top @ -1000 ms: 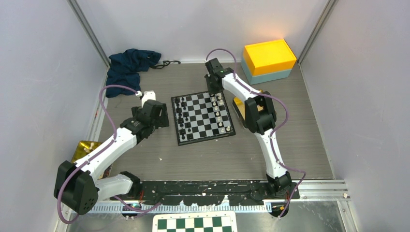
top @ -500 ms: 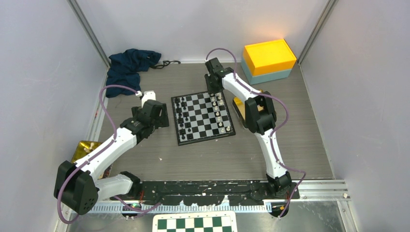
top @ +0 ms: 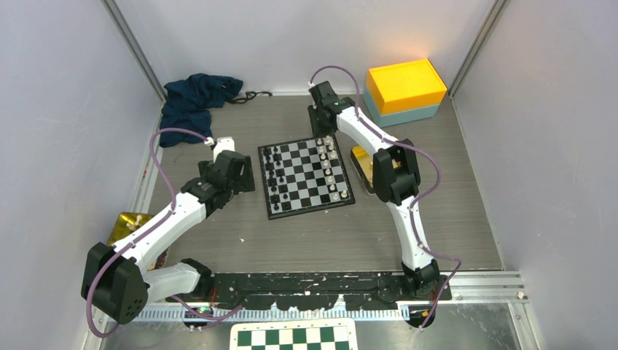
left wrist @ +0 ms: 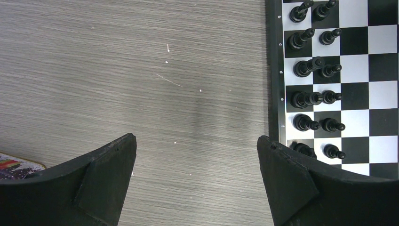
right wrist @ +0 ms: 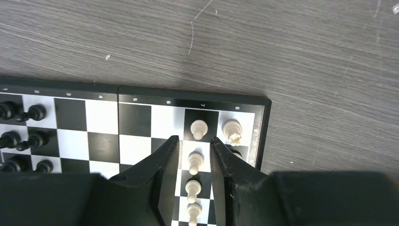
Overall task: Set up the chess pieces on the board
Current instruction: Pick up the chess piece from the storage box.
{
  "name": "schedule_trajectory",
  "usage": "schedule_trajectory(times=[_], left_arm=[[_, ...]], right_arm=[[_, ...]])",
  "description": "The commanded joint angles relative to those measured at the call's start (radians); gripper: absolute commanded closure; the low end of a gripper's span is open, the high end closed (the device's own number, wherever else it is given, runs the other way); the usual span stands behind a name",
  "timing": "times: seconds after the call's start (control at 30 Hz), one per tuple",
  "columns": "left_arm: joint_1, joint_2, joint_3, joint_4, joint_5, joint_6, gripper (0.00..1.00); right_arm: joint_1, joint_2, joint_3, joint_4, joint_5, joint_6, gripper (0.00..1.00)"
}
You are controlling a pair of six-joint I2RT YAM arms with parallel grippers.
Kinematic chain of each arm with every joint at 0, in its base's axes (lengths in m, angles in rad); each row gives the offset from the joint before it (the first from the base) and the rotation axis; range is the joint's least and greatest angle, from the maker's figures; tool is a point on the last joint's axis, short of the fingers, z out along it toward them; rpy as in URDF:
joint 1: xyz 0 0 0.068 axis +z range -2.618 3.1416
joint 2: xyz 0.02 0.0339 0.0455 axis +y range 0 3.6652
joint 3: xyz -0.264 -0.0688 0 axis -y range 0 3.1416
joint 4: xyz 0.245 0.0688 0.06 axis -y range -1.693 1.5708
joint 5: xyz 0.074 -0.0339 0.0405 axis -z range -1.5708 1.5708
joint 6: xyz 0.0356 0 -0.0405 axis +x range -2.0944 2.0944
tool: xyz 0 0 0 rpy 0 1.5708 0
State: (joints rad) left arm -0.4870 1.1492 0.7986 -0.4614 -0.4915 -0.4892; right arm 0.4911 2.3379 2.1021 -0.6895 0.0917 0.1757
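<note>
Left tool (left wrist: 196, 140) gaping over grey table (left wrist: 117, 70), black pieces (left wrist: 301, 68) lining board (left wrist: 273, 70) edge

Grey wood-grain table (top: 306, 233) between plain pale walls (top: 65, 109); metal posts (top: 135, 55) in the far corners; dark blue cloth (top: 195, 98) crumpled far left; yellow box (top: 405, 84) on a teal box (top: 415, 115) far right; green-and-white panel (top: 294, 337) at the near edge; soft, even light.

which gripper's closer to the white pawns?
Right. Right gripper straddles the row of white pawns near a board corner; left gripper hangs off the opposite edge, by the black pieces.
</note>
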Motion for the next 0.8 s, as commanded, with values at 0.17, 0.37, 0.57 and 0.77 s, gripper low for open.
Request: schedule_trajectory(times=[0.17, 0.37, 0.57, 0.77], left_arm=[[-0.004, 0.012, 0.052, 0.044, -0.008, 0.006, 0.00], [-0.004, 0.045, 0.077, 0.051, 0.000, 0.006, 0.00], [-0.004, 0.088, 0.102, 0.055, 0.021, -0.007, 0.00], [-0.004, 0.119, 0.136, 0.045, 0.033, -0.013, 0.00]], right_arm=[[0.010, -0.236, -0.031, 0.045, 0.123, -0.020, 0.60], [-0.007, -0.398, -0.228, 0.064, 0.274, 0.015, 0.52], [-0.053, -0.578, -0.483, 0.080, 0.341, 0.088, 0.49], [-0.102, -0.695, -0.701, 0.124, 0.347, 0.157, 0.48]])
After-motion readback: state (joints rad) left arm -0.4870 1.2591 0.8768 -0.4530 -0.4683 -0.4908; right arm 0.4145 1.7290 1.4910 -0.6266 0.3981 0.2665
